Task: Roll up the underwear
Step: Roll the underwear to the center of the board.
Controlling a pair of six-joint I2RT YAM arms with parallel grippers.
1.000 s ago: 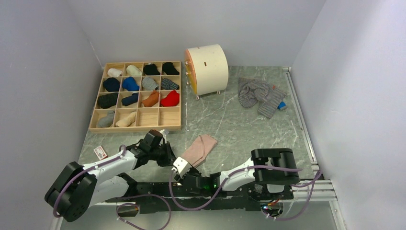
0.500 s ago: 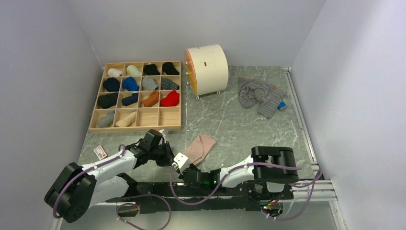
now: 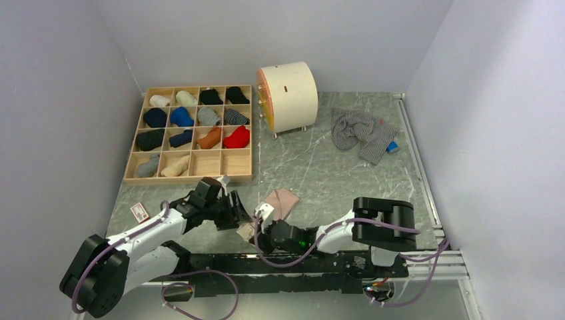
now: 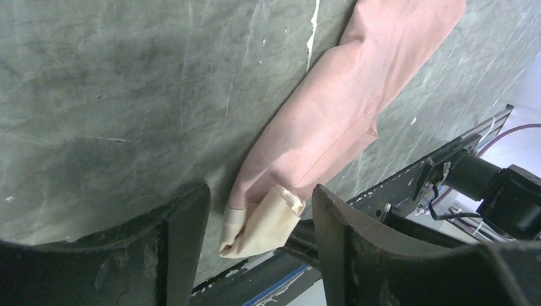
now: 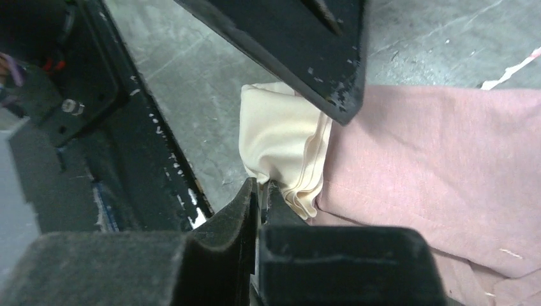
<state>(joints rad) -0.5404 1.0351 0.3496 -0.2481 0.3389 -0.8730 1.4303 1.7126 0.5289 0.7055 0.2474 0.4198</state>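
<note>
Pink underwear [image 4: 332,108]: a long folded strip lying on the table [image 3: 333,180] near its front edge, in front of both arms. Its near end is turned up into a cream fold.
Left gripper [image 4: 255,207]: fingers spread wide, one on each side of the strip's near end. Neither finger presses on the cloth, as far as can be made out.
Right gripper [image 5: 260,189]: fingers pressed together, pinching the edge of the cream fold.
In the way: in the right wrist view, a finger of the left gripper hangs over the fold and hides part of it. The black rail [image 3: 220,265] runs just beside the cloth's near end.
Striped underwear [image 3: 360,132]: a crumpled grey heap at the far right of the table, well apart from both arms.
Blue block [image 3: 393,147]: just beside the striped heap at its right edge. Whether it touches the heap is hard to tell.
White drum [image 3: 288,97]: stands on small feet at the back, between the tray and the striped heap.
Wooden tray [image 3: 190,179]: far left — a grid of compartments, many holding rolled cloth in white, black, blue, grey, orange and red.
Card [image 3: 139,212]: small, red and white, flat on the table to the left of the left arm.
</note>
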